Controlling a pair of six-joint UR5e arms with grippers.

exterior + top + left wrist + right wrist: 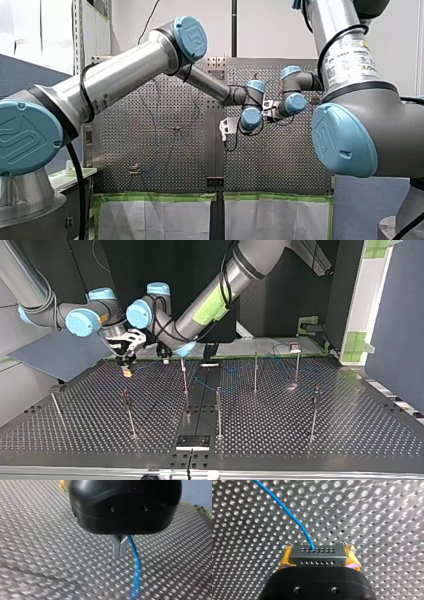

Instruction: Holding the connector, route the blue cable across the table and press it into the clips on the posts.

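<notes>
A: The black housing of my right gripper [319, 556] is filling the near edge of the right wrist view. Its yellow pads [284, 560] are clamping a grey connector [317, 561] from both sides.

B: And the blue cable [294, 520]?

A: It is leaving the connector's far face and curving away over the perforated table [374, 517].

B: What is the left wrist view adding?

A: My left gripper [120, 554] is showing its metal fingers [116, 547] pressed together. The cable is running down just beside them. Whether it is being pinched, I cannot tell.

B: The top view is giving what neither wrist view does. Thin posts [218, 412] are standing across the table, and both grippers are pointing down, close beside each other, near the edge farthest from that camera.

A: There my right arm [35, 305] is coming in from the view's left, wrist bending downward. My left arm [220, 295] is slanting down from the top and reaching past the middle.

B: The clips are looking too small to make out.
</notes>
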